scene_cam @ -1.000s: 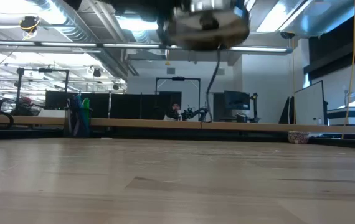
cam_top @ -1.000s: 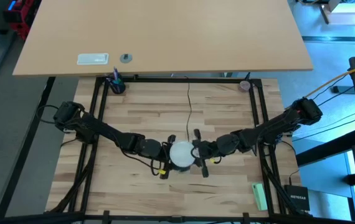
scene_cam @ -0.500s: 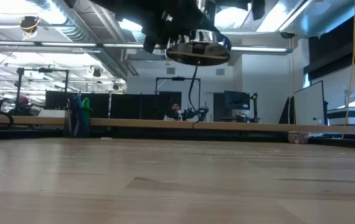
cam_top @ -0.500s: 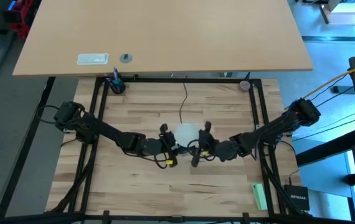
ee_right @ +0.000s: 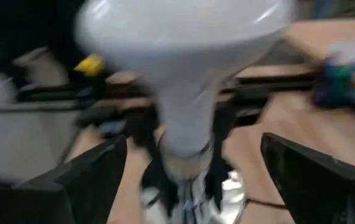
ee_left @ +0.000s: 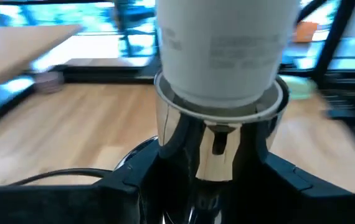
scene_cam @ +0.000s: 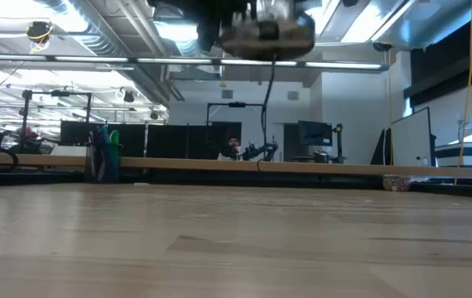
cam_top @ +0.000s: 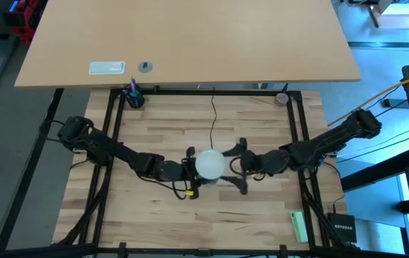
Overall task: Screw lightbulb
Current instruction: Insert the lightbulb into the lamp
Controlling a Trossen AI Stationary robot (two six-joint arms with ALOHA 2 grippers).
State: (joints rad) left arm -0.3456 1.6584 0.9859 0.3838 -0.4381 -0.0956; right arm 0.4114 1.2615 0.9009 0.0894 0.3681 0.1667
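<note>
The frosted white lightbulb (cam_top: 208, 163) stands globe up, its neck (ee_right: 187, 124) sticking into a shiny metal socket (ee_left: 218, 134). The socket's thin black cord (cam_top: 214, 118) runs to the far edge. In the low view the socket (scene_cam: 267, 35) hangs well above the tabletop. My left gripper (cam_top: 189, 172) is shut on the socket from the bulb's left. My right gripper (cam_top: 242, 166) stands open just right of the bulb. Its fingers (ee_right: 96, 174) are wide apart on either side of the neck and touch nothing. My left gripper pinches the socket's shiny side walls (ee_left: 171, 143) between its two fingers (ee_left: 134, 180), just below the bulb's neck. The fingers come level from the table's left. The socket is lifted clear of the table, with the bulb upright on top and the cord hanging slack.
A cup of pens (cam_top: 134, 97) stands at the far left corner and a small pink roll (cam_top: 282, 98) at the far right. A green block (cam_top: 299, 226) lies near the right front. Black frame rails (cam_top: 111, 136) border the wooden tabletop.
My right gripper has opened, let go of the bulb and drawn back a little toward the table's right edge. My left gripper carried the socket and bulb toward the far edge, then part of the way back; they stay upright and clear of the table.
</note>
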